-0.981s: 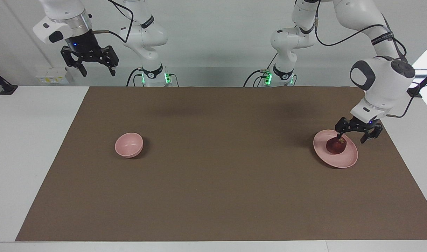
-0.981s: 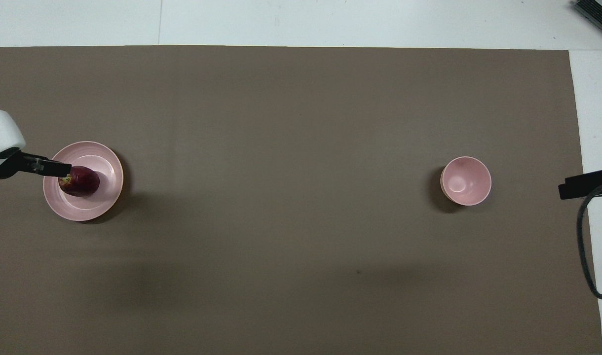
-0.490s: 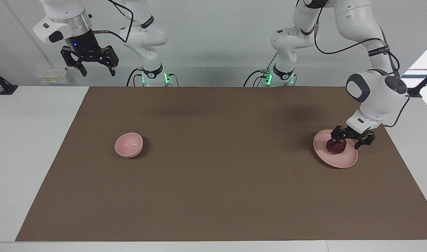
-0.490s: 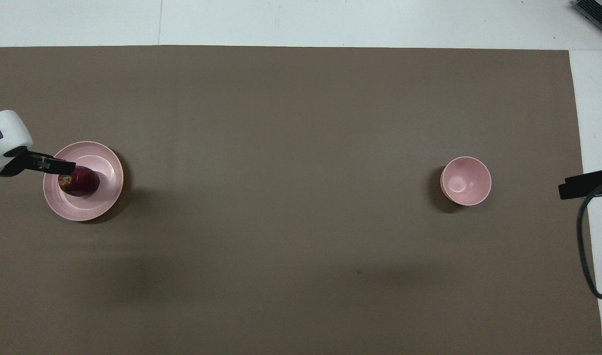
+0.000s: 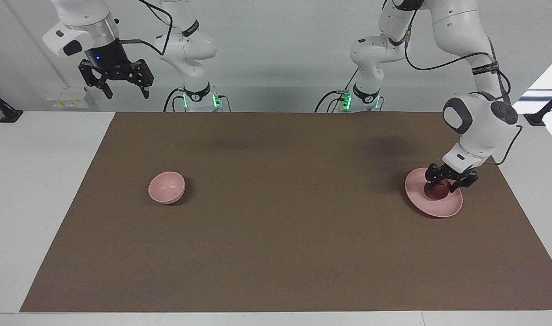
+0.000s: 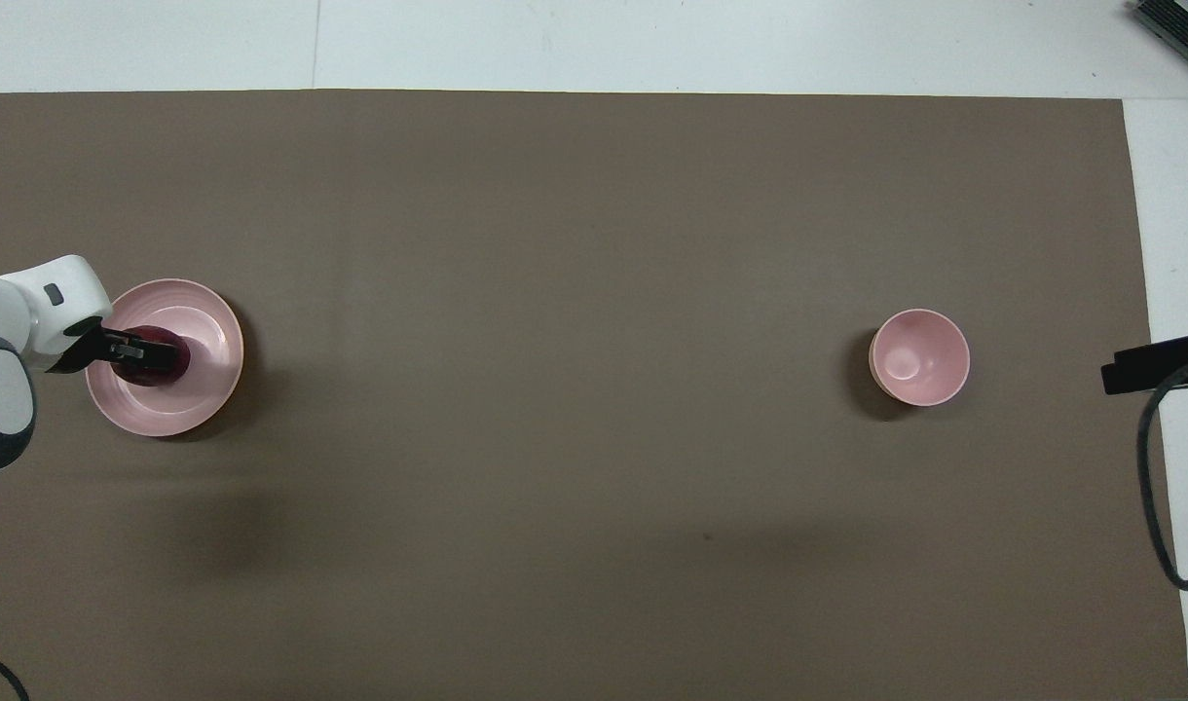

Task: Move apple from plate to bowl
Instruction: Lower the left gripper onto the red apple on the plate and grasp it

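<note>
**Apple gripped, not yet lifted**

The right gripper (image 5: 121, 86) is held open in the air, waiting. The bowl (image 5: 166, 187) lies empty toward the right arm's end. The apple (image 5: 436, 190) is clamped by the left gripper (image 5: 447, 183) on the plate (image 5: 434, 208); lift, carry and release remain.

Bright even overhead light, soft blurred shadows on the brown mat (image 5: 276, 226), no glare, sharp focus throughout

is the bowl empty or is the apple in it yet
Empty. The bowl shows only its bare pink inside; the apple sits on the plate, with the left gripper shut on it.
</note>
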